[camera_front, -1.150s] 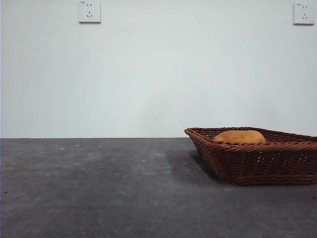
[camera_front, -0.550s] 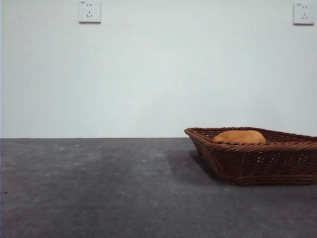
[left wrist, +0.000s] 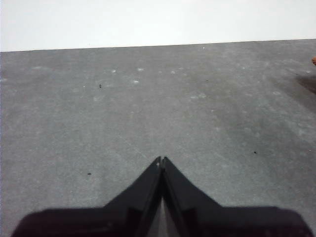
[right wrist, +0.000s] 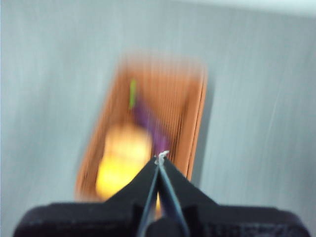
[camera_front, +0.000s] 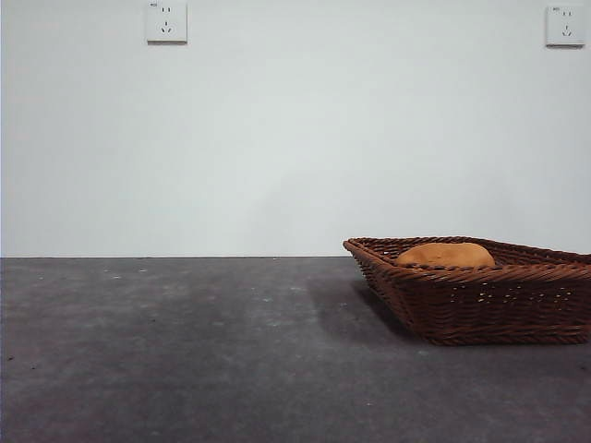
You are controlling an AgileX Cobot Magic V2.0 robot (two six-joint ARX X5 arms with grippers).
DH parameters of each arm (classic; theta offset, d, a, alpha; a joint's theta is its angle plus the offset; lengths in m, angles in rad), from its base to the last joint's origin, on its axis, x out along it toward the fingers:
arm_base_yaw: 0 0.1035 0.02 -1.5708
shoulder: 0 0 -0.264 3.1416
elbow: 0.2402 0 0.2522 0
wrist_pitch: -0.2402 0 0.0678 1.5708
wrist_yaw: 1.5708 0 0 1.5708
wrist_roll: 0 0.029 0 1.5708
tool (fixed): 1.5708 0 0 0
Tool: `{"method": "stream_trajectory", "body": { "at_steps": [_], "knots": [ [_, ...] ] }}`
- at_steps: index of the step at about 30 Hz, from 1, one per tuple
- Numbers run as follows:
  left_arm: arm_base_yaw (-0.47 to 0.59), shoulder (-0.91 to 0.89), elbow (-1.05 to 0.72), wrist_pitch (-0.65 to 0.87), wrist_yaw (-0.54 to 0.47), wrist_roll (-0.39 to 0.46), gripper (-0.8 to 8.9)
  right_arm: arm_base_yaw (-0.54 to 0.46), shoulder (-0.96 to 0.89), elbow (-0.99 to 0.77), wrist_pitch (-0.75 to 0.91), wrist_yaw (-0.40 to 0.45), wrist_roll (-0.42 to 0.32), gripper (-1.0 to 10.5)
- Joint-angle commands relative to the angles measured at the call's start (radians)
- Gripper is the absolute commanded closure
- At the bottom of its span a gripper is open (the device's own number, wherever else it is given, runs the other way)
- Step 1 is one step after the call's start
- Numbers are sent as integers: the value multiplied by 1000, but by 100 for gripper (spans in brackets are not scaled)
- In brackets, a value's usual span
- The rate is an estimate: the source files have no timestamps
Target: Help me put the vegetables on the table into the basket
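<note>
The brown wicker basket (camera_front: 480, 295) stands on the dark grey table (camera_front: 185, 351) at the right in the front view, with the tan potato (camera_front: 446, 255) showing over its rim. The blurred right wrist view looks down on the basket (right wrist: 192, 98), where a purple eggplant (right wrist: 150, 121) with a green stem and a yellow-tan vegetable (right wrist: 121, 158) lie inside. My right gripper (right wrist: 160, 158) is shut and empty, high above the basket. My left gripper (left wrist: 161, 160) is shut and empty over bare table.
Two wall sockets (camera_front: 166, 20) (camera_front: 565, 25) sit high on the white wall behind the table. In the left wrist view, a dark shadow (left wrist: 308, 84) lies on the table at the picture's edge.
</note>
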Motion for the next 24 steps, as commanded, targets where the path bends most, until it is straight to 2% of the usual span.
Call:
{"method": "stream_trajectory", "body": {
  "at_steps": [1,4,9,15,24],
  "knots": [
    [3,2,-11,7,0,-5,817,-2,-89,-107,183,-5,-5,945],
    [3,6,-11,7,0,-5,817,-54,-263,-377,446,-5,-2,945],
    [3,8,-11,7,0,-5,817,-174,-517,-751,659,-2,-2,945],
    [3,8,-11,8,0,-5,817,-218,-713,-1007,742,30,-1,945],
    [3,8,-11,7,0,-5,817,-217,-926,-1271,743,64,12,945]
  ]
}}
